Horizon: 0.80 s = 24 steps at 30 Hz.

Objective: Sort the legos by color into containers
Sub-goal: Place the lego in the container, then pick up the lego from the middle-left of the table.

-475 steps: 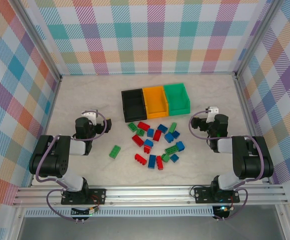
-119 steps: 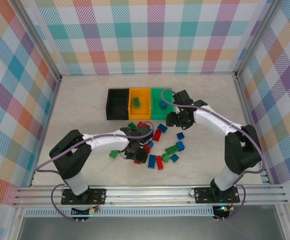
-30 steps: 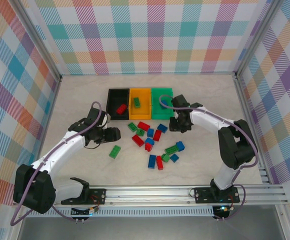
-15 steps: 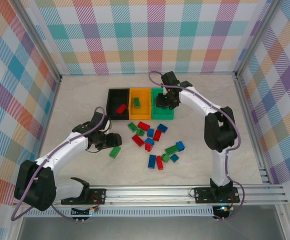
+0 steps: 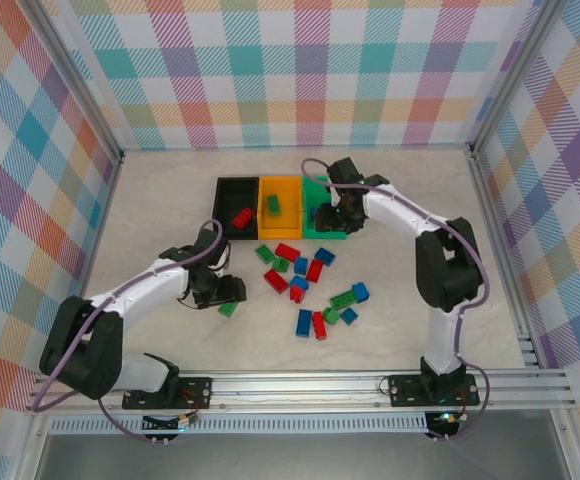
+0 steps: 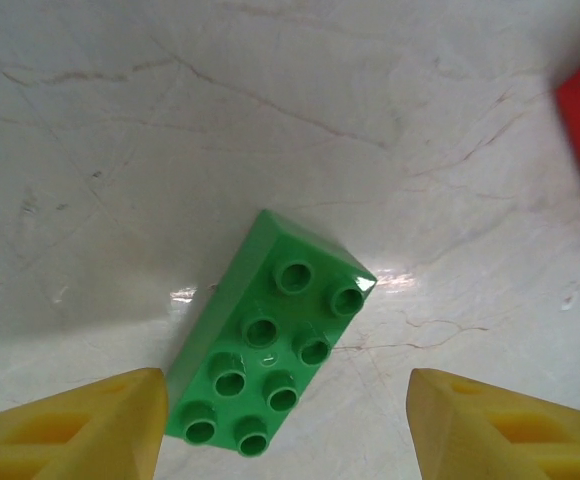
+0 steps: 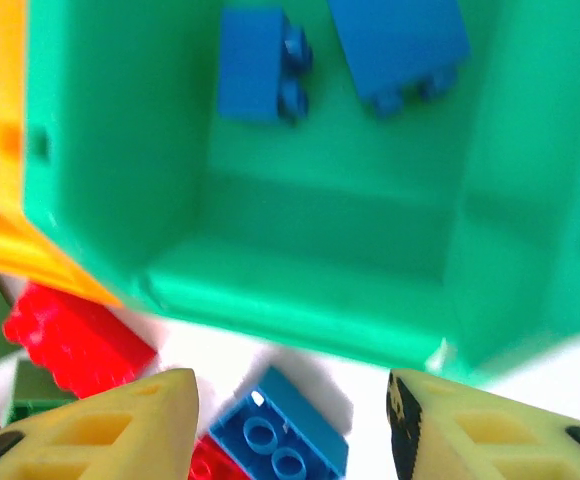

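Pale marbled tabletop point(image 5: 160, 200) sits inside plaid walls point(image 5: 310, 70), with three joined bins toward the back: a black bin point(image 5: 228, 232), an orange bin point(image 5: 292, 222) and a green bin point(image 5: 315, 229). One red brick point(image 5: 242, 217) lies in the black bin and a small green piece point(image 5: 273, 204) lies in the orange one. The right claw point(image 5: 332, 212) hangs over the green bin's near edge, its fingers point(image 7: 100, 425) spread apart with nothing between them; two blue bricks point(image 7: 260, 65) lie on the bin floor below. Loose bricks point(image 5: 310, 285) in red, blue and green lie scattered on the table just in front of the bins. Left of that pile, the left claw point(image 5: 220, 293) is low over a lone green brick point(image 6: 270, 335), its jaws parted on either side of it and gripping nothing.
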Available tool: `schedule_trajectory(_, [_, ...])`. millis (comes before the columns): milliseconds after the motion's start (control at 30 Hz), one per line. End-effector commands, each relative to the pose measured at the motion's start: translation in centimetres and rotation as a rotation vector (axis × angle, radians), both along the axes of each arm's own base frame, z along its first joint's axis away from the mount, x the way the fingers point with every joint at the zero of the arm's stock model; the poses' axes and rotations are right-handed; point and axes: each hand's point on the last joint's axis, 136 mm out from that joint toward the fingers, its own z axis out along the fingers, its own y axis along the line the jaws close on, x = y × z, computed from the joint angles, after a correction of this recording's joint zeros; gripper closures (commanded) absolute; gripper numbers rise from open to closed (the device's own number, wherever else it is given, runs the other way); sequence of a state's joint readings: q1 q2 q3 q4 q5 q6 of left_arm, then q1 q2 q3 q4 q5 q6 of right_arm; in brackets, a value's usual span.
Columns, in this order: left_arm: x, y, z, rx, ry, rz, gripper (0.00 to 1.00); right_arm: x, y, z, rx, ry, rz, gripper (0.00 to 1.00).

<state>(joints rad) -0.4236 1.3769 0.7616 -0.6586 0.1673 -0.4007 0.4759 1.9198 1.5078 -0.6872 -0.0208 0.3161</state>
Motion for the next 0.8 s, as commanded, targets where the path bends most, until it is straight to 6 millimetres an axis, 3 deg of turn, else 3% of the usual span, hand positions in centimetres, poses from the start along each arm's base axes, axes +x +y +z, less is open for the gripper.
schedule_trajectory(0, [-0.2,-0.3,-0.6,0.04,0.034,-0.021,0.37,-1.2,-0.5,2.6,0.046,-0.054,-0.012,0.46])
schedule_trajectory(100, [-0.3,-0.3,-1.4,0.093,0.066,-0.044,0.41,-2.9,-1.6,2.5,0.035,-0.05,-0.027,0.46])
schedule_trajectory(167, [-0.2,-0.2,-1.7,0.124,0.067,-0.049,0.5,-3.8,-2.3,2.7,0.032,-0.057,-0.033,0.46])
schedule_trajectory(367, [0.9,-1.6,-0.7,0.09,0.018,-0.065,0.69,-5.8,-3.8,2.6,0.009,-0.063,-0.047,0.46])
schedule_trajectory(533, [3.2,-2.9,2.0,0.051,-0.06,-0.065,0.71,-7.0,-4.3,2.5,0.024,-0.061,-0.063,0.46])
schedule_trajectory(767, [9.1,-5.8,7.6,0.02,-0.199,-0.114,0.72,-8.5,-4.7,2.1,0.057,-0.052,-0.083,0.46])
